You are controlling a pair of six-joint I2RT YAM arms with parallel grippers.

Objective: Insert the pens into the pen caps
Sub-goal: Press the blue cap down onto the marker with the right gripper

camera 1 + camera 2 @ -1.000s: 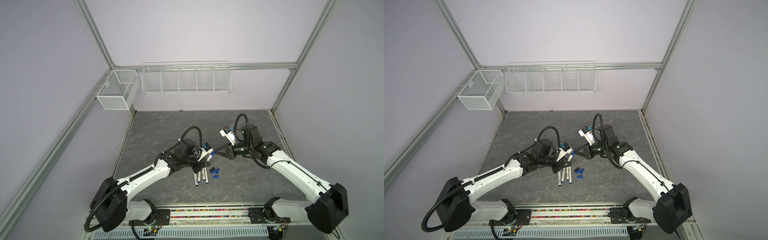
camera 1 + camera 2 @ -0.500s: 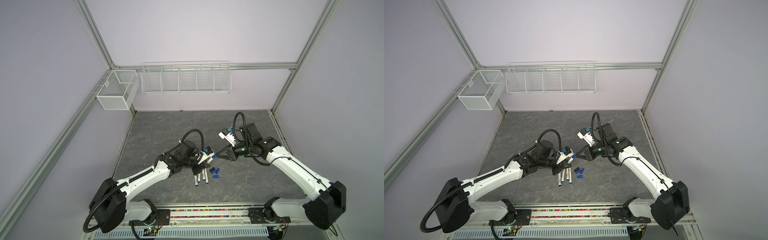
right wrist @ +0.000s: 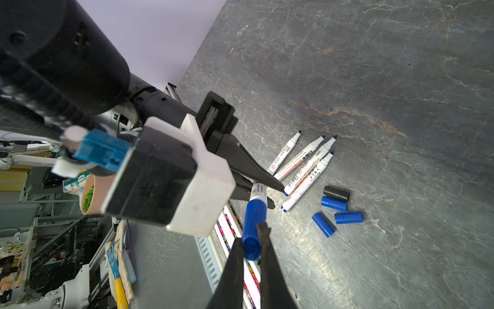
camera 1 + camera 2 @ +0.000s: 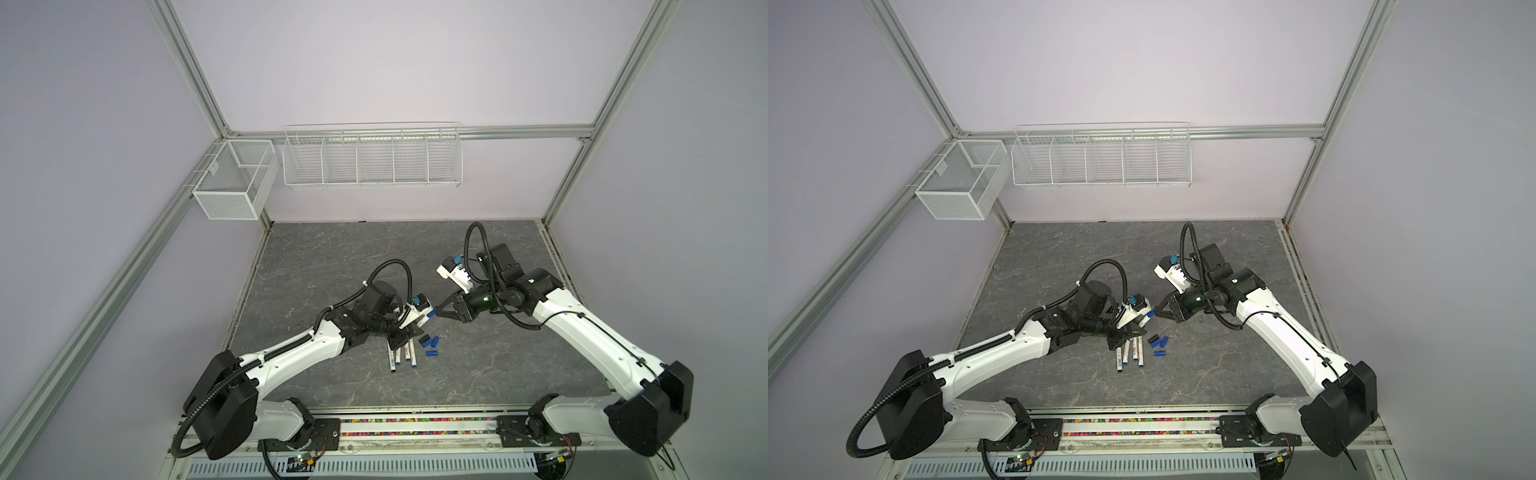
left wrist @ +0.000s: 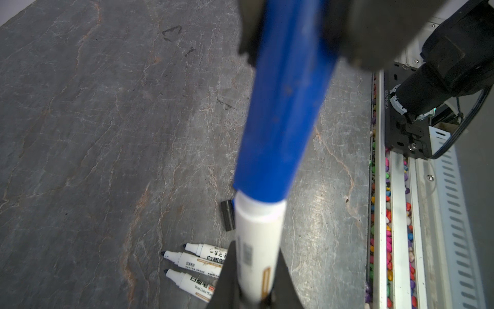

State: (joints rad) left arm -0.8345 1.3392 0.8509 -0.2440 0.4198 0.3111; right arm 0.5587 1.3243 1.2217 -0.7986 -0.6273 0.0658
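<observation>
Right wrist view: a blue cap (image 3: 252,227) is pinched in the closed right claw (image 3: 250,234) and sits over the tip of a white pen (image 3: 258,191), gripped at its barrel by the left claw (image 3: 276,197). Full seating cannot be told. On the desk (image 3: 401,80) four uncapped pens (image 3: 307,166) are laid together; three blue caps (image 3: 334,203) and one black cap (image 3: 336,193) lie loose beside them. Four pairings are judged left.

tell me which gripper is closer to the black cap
Left. The left gripper, holding a pen, hovers beside the black cap; the right gripper is farther back, clamped on the pen's blue cap.
</observation>
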